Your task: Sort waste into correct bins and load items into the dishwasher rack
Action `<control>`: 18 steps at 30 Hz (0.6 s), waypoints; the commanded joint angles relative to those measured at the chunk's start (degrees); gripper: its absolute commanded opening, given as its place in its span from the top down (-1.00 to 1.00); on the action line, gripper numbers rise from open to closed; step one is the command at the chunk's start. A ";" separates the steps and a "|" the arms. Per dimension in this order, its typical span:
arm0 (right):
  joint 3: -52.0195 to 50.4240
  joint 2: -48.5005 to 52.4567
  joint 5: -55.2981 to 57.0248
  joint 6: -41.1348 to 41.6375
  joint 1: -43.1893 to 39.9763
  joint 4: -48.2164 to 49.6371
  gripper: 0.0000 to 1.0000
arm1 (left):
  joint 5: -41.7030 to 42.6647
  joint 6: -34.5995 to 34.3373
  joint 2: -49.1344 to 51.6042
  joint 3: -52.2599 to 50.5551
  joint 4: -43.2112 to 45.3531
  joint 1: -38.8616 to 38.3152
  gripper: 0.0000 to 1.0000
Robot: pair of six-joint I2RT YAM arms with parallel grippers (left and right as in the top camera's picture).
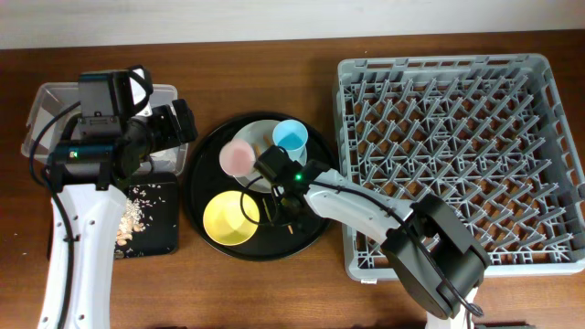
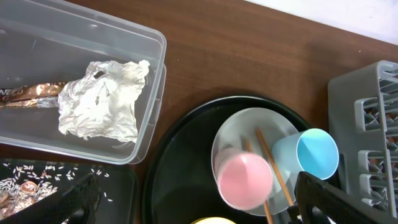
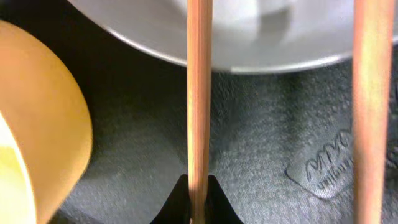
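My right gripper (image 3: 199, 190) is shut on one wooden chopstick (image 3: 199, 93) low over the round black tray (image 3: 280, 155). The second chopstick (image 3: 370, 112) lies free to its right. The yellow bowl (image 3: 37, 124) is at its left and the grey-green plate (image 3: 249, 31) just ahead. In the overhead view this gripper (image 1: 285, 210) is between the yellow bowl (image 1: 231, 217) and the plate (image 1: 265, 137). The pink cup (image 2: 244, 180) and blue cup (image 2: 311, 152) stand on the plate. My left gripper (image 2: 196, 193) is open and empty. The napkin (image 2: 102, 99) and gold-brown wrapper (image 2: 28, 94) lie in the clear box (image 2: 155, 74).
The flat black tray (image 1: 160, 233) with brownish scraps (image 1: 132, 215) lies in front of the clear box. The large grey rack (image 1: 457, 155) fills the right side and holds nothing. The left arm (image 1: 82, 228) hangs over the left bins.
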 commanded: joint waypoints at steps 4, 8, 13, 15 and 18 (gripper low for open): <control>5.60 -1.27 0.57 0.85 -0.33 -8.00 0.92 | 0.02 -0.11 -0.17 0.68 0.11 0.15 -0.98; 10.75 -2.86 0.50 0.96 -2.75 -14.51 0.92 | 0.02 -0.11 -0.17 0.68 0.11 0.15 -0.98; 18.10 -4.50 0.31 -1.75 -5.01 -21.79 0.92 | 0.02 -0.11 -0.17 0.68 0.11 0.15 -0.99; 21.22 -5.16 0.37 -3.69 -5.70 -24.81 0.92 | 0.02 -0.11 -0.17 0.68 0.11 0.15 -0.98; 25.33 -6.78 0.50 -5.75 -7.91 -29.14 0.92 | 0.02 -0.11 -0.17 0.68 0.11 0.15 -0.98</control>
